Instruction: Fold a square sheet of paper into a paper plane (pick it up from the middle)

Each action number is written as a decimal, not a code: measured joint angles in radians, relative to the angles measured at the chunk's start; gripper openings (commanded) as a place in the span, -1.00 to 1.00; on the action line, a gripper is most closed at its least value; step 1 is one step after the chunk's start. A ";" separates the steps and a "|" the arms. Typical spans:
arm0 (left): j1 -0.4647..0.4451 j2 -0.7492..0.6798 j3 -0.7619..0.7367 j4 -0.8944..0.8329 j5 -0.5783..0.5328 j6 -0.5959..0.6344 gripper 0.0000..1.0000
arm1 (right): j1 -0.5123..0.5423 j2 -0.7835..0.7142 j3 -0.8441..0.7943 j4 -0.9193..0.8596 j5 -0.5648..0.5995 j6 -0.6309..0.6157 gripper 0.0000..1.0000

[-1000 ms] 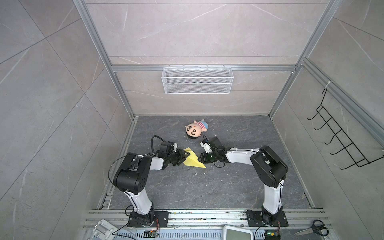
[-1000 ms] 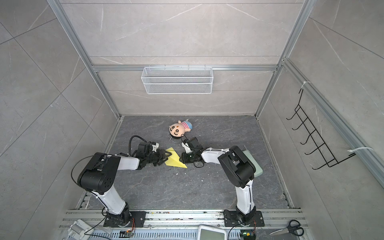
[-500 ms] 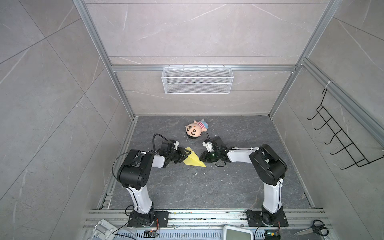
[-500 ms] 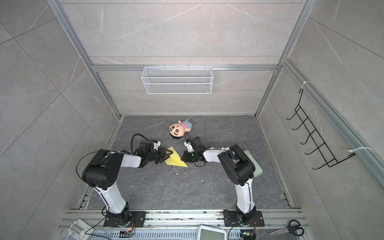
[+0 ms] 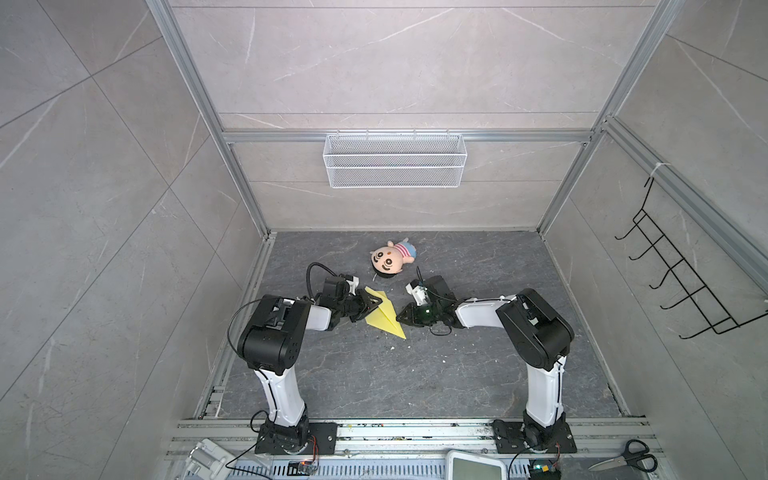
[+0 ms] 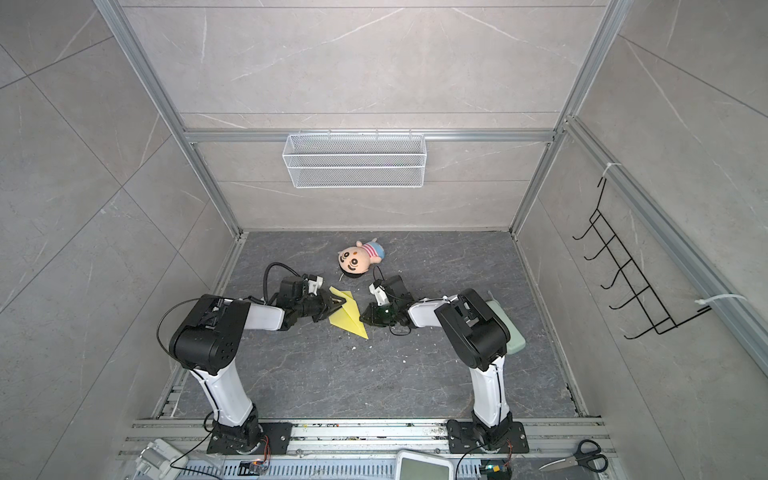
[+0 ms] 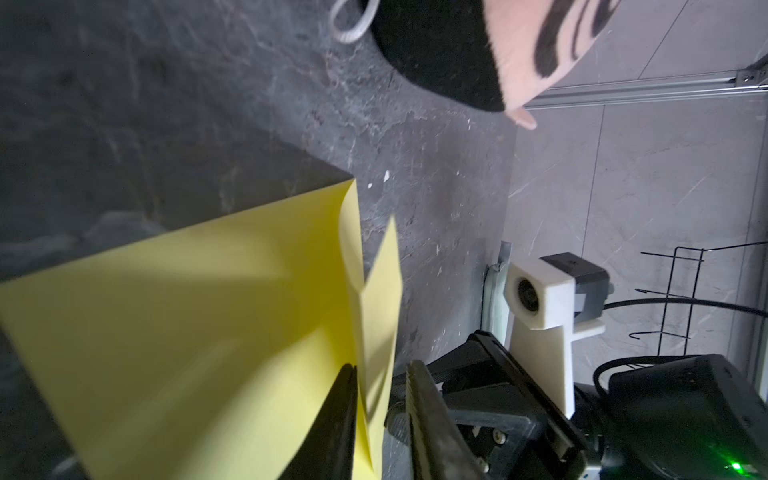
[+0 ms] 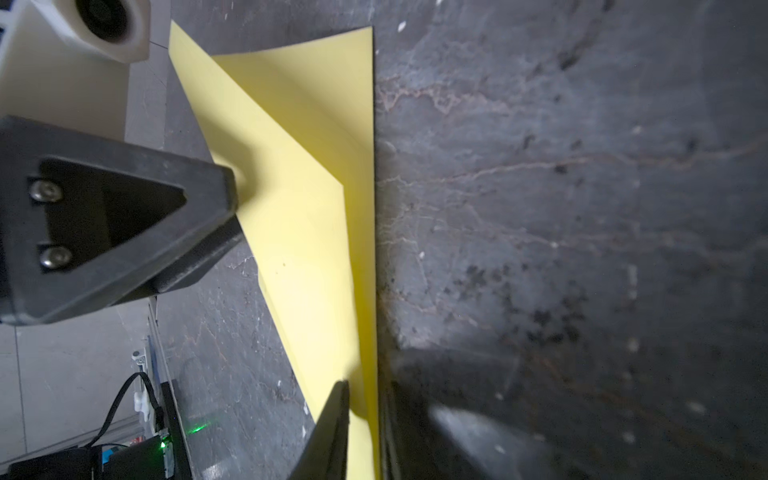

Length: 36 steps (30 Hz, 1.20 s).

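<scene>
Top views: I am seeing the paper plane (image 5: 383, 312) lying on the dark desk (image 5: 415, 374) between my 2 arms, its point aimed toward the near edge and the plush doll (image 5: 390, 259) just behind it.
Left gripper (image 5: 371, 306): I am reading its jaws in the left wrist view as narrowed around a raised flap of the paper plane (image 7: 208, 332), 1 finger either side, though a gap is showing beside the flap.
Right gripper (image 5: 402, 320): its jaws are slightly open around the opposite long edge (image 8: 361, 415) of the paper.
Step in hand: I am judging this as a late fold, neither side firmly gripped.
Next move: I am thinking it calls for matched, gentle motion, so the thin paper is not tearing or slipping.
</scene>
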<state>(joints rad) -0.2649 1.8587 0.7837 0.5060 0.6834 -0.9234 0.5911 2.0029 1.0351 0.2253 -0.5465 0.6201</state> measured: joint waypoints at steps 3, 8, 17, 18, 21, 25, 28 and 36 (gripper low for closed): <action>0.001 0.023 0.023 0.021 0.000 -0.004 -0.61 | -0.004 -0.012 -0.018 0.021 0.008 0.013 -0.47; 0.001 0.076 0.041 0.029 0.000 -0.011 -0.70 | -0.014 -0.037 -0.049 0.040 0.034 0.020 -0.36; 0.001 0.092 0.081 0.005 -0.003 0.005 -0.90 | -0.017 -0.219 -0.167 0.048 0.191 0.008 0.05; 0.002 0.084 0.082 -0.021 -0.008 0.018 -0.89 | -0.018 -0.257 -0.180 0.045 0.219 0.002 0.08; 0.002 0.024 0.094 -0.188 -0.060 0.094 -0.89 | -0.019 -0.370 -0.200 0.025 0.300 -0.031 0.17; -0.001 -0.093 0.186 -0.503 -0.203 0.225 -0.89 | -0.021 -0.499 -0.202 -0.004 0.403 -0.086 0.45; -0.019 -0.179 0.290 -0.738 -0.367 0.317 -0.89 | -0.024 -0.558 -0.202 -0.037 0.482 -0.133 0.74; -0.209 -0.211 0.575 -1.227 -0.850 0.472 -0.86 | -0.025 -0.624 -0.205 -0.117 0.655 -0.189 0.98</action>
<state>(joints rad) -0.4736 1.6482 1.3586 -0.7212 -0.1665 -0.4519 0.5659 1.3785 0.8299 0.1081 0.1089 0.4309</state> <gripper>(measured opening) 0.068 0.988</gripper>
